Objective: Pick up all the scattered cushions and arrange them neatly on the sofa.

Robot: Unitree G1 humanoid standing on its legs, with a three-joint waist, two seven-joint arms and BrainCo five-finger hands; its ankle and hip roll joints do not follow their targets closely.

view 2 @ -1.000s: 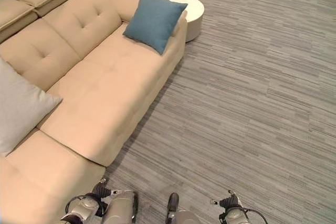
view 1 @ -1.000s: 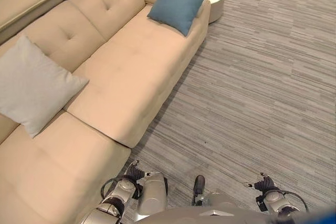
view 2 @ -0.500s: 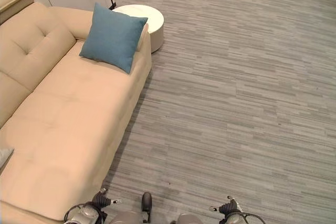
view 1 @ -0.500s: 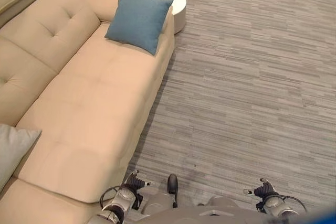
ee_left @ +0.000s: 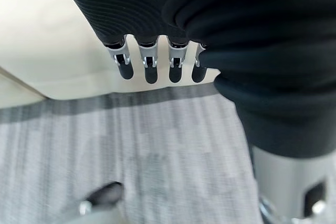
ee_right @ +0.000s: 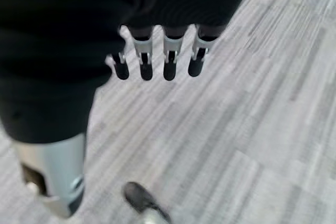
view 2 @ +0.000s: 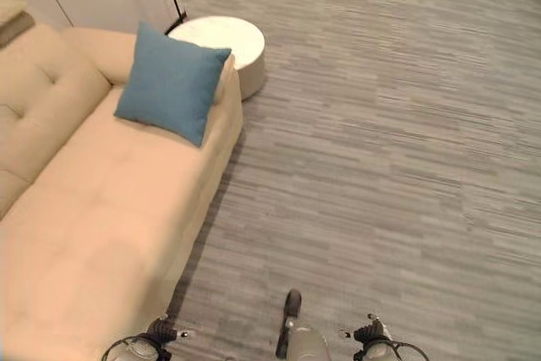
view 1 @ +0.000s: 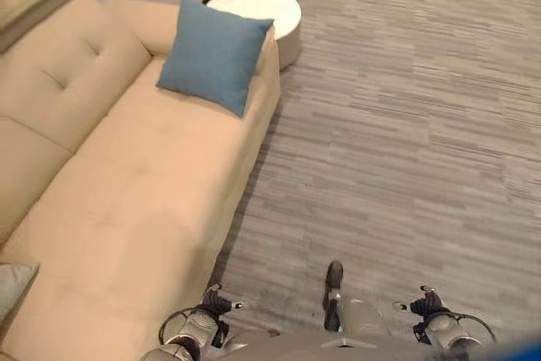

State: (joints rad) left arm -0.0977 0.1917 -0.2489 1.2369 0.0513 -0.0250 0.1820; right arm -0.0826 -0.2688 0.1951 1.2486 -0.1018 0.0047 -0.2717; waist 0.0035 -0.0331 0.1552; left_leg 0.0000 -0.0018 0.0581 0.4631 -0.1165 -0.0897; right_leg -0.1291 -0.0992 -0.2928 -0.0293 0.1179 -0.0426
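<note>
Two robot hands hang empty, fingers straight: left robot hand (ee_left: 152, 69) by the sofa's front edge, right robot hand (ee_right: 157, 66) over striped grey carpet (view 1: 406, 124). One square blue cushion (view 1: 213, 54) leans on the beige tufted sofa (view 1: 127, 183) arm, beside a round white side table (view 1: 258, 8). Since earlier, the camera has swung right; the grey cushion (view 1: 13, 285) now barely shows.

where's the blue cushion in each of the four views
Left eye view: blue cushion propped at the far end of the beige sofa, upper left of centre.
Right eye view: upper left, same spot on the sofa.
Left wrist view: the cushion is not in it; fingers hang over the sofa edge and floor.
Right wrist view: not in it; fingers over the carpet.
Shared landmark: the round white table just behind the cushion.
</note>
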